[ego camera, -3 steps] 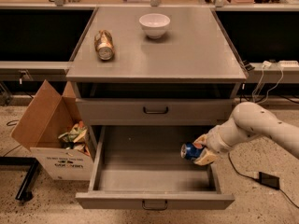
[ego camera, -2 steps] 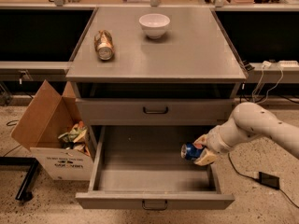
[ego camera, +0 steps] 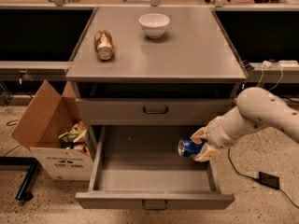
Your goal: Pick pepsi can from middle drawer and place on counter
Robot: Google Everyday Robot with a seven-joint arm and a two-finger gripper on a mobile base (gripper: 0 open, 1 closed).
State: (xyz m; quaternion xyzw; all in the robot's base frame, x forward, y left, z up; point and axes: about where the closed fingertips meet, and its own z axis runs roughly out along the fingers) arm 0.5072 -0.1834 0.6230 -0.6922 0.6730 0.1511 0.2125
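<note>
One can in the claw: gripper [ego camera: 200, 145] is clenched on the pepsi can [ego camera: 188, 147], one finger above it and one below. The can is on its side, silver end facing left. It sits over the right side of the pulled-out middle drawer [ego camera: 140, 181], near the right wall. Can't tell whether it touches the drawer floor. Arm [ego camera: 261, 113] comes in from the drawer's right. Above the drawer is a shut drawer front [ego camera: 117, 112], then the counter [ego camera: 196, 50] with a white bowl [ego camera: 154, 24] and a gold-brown can [ego camera: 104, 44] lying down. Cardboard box [ego camera: 46, 125] is just left of the drawer.
</note>
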